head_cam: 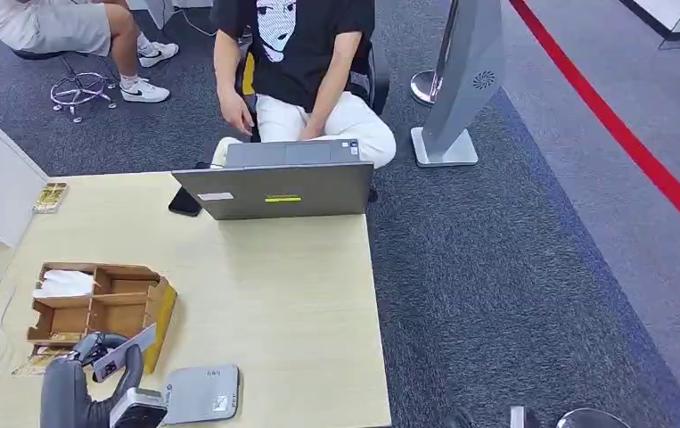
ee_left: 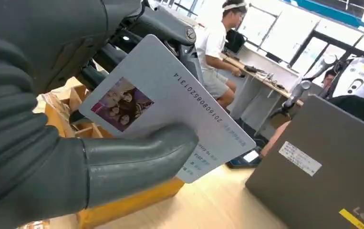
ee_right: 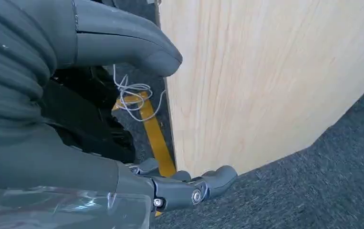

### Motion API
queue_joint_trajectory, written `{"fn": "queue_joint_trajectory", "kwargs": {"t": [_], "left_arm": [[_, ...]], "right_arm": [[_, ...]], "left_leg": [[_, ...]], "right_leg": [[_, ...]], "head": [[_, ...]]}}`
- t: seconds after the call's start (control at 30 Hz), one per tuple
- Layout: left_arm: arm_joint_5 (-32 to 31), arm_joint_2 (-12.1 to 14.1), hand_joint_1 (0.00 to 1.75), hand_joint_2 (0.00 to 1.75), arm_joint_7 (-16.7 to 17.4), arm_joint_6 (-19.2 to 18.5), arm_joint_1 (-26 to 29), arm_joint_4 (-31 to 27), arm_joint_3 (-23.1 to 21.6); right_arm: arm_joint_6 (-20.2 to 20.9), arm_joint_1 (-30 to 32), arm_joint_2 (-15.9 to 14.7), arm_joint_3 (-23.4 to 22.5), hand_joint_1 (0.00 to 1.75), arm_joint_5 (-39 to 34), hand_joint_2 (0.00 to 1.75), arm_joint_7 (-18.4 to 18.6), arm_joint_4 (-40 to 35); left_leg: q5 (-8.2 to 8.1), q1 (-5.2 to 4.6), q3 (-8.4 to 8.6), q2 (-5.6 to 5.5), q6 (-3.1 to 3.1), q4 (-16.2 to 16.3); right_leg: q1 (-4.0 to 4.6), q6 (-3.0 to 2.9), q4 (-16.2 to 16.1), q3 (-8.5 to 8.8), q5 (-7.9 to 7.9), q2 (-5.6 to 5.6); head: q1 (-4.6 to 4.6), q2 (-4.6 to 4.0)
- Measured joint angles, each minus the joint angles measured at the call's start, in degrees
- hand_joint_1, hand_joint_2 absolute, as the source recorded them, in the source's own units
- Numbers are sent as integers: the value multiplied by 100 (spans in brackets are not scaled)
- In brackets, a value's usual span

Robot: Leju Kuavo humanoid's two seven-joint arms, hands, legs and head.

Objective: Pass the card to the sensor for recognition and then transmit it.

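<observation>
Table [head_cam: 300, 294]: pale wood-grain surface, smooth, matt. Card [ee_left: 170, 102]: smooth light-grey plastic, slight sheen; left hand [ee_left: 51, 143] holding it: matt grey ribbed cover. Floor carpet [head_cam: 514, 267]: rough grey textile; laptop [head_cam: 278, 189] lid: matt grey.

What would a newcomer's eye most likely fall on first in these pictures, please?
Probably the card with its photo, held by the left hand above the wooden organizer. Next, the grey laptop at the table's far edge, with a person seated behind it. The sensor lies flat near the hand.
</observation>
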Motion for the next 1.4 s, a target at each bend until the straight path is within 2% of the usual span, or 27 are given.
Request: {"fn": "queue_joint_trajectory", "kwargs": {"t": [0.1,0.3,0.5,0.73,1.13,1.4], "left_arm": [[52,52,175,175,43,13,17,22,-35],[166,118,175,175,494,18,33,433,-107],[179,173,175,175,525,72,52,852,-219],[179,225,175,175,540,72,66,981,-267],[77,251,175,175,763,11,-14,1130,-420],[123,284,175,175,837,-111,-112,1526,-571]], "right_arm": [[44,27,52,-102,0,131,175,41,-65],[230,29,197,-398,0,455,175,192,-107],[341,18,328,-658,0,590,175,278,-127],[350,21,396,-776,0,645,175,295,-162],[573,-34,525,-1032,0,912,175,394,-157],[730,-87,629,-1235,0,1084,175,455,-155]], "left_leg": [[0,0,0,-1,0,0],[0,1,1,-1,0,-1],[0,1,0,-1,0,-1],[0,0,1,-1,0,-1],[0,1,2,-2,0,-1],[0,1,2,-2,0,-1]], "right_leg": [[1,0,0,0,0,-2],[1,-1,0,0,-1,-2],[1,-1,0,2,-1,-3],[1,-1,0,1,-1,-4],[1,-1,0,2,-1,-4],[1,-1,0,2,-1,-4]], "head": [[0,0],[-2,0],[-2,0],[-2,0],[-2,0],[-2,0]]}}
